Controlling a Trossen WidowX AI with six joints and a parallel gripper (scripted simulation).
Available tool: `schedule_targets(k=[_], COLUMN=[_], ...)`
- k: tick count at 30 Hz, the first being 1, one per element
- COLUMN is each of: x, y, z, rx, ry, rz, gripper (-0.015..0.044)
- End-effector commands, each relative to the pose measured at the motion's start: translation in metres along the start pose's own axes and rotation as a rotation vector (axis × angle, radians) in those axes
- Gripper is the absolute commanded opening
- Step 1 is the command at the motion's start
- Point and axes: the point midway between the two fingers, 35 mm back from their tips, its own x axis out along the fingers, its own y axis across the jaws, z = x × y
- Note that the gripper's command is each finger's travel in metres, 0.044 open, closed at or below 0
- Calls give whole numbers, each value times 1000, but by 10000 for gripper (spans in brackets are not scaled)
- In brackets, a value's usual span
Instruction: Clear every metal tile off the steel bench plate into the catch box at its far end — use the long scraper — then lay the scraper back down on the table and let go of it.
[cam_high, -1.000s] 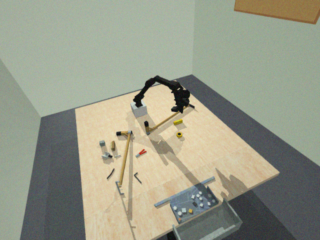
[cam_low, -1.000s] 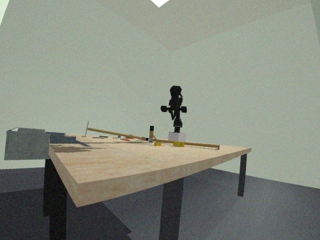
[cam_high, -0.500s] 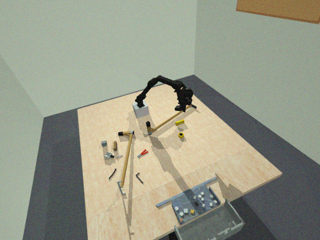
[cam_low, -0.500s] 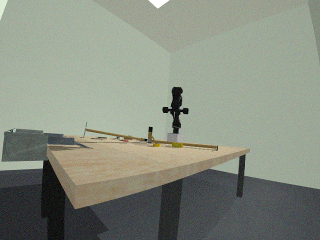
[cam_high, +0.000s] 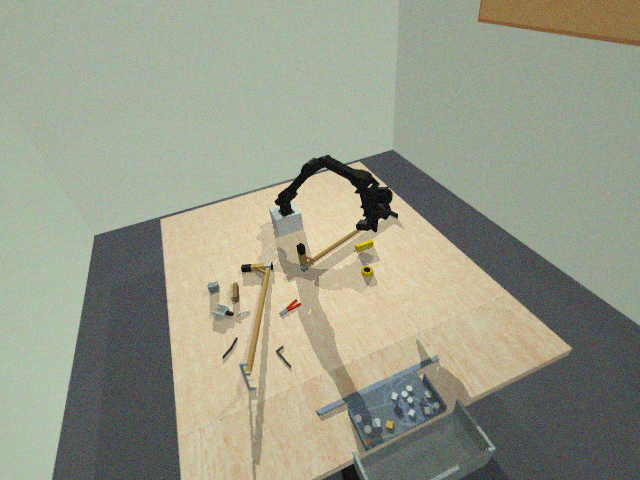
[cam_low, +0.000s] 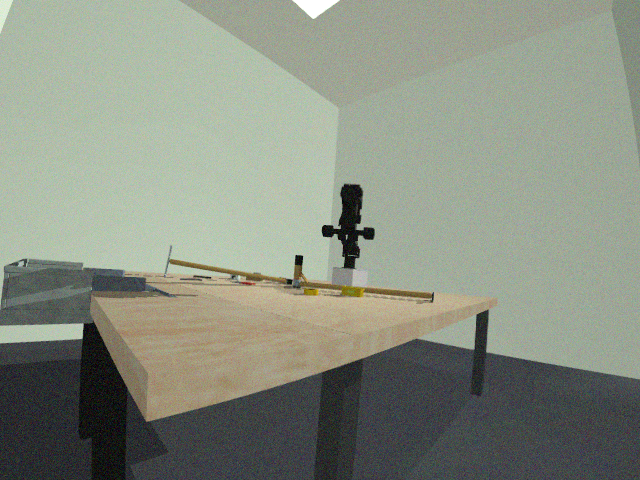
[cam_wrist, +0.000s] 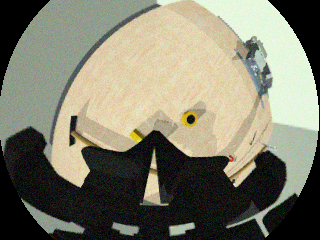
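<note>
Metal tiles (cam_high: 411, 413), seemingly white mostly, dot the blue-gray plate (cam_high: 382, 405).

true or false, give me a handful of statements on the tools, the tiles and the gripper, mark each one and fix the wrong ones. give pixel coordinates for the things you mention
1. The gripper (cam_high: 368, 226) (cam_wrist: 155, 134) is shut and holds nothing. True.
2. The red-handled pliers (cam_high: 288, 307) lie inside the catch box (cam_high: 490, 448) (cam_low: 46, 294). False: they lie on the table (cam_high: 413, 304) (cam_low: 232, 330) (cam_wrist: 150, 60).
3. Tiles (cam_high: 409, 388) are on the bench plate (cam_high: 385, 395). True.
4. The tape roll (cam_high: 367, 267) (cam_low: 310, 291) (cam_wrist: 184, 119) is red. False: it is yellow with a dark centre.
5. The bench plate adjoins the catch box. True.
</note>
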Motion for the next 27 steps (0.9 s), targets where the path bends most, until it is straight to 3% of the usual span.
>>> schedule_targets(k=[1,27], x=[13,80], y=[0,1], z=[-3,-18], rx=[-5,-5], ry=[8,9], rz=[2,2], gripper=[0,0])
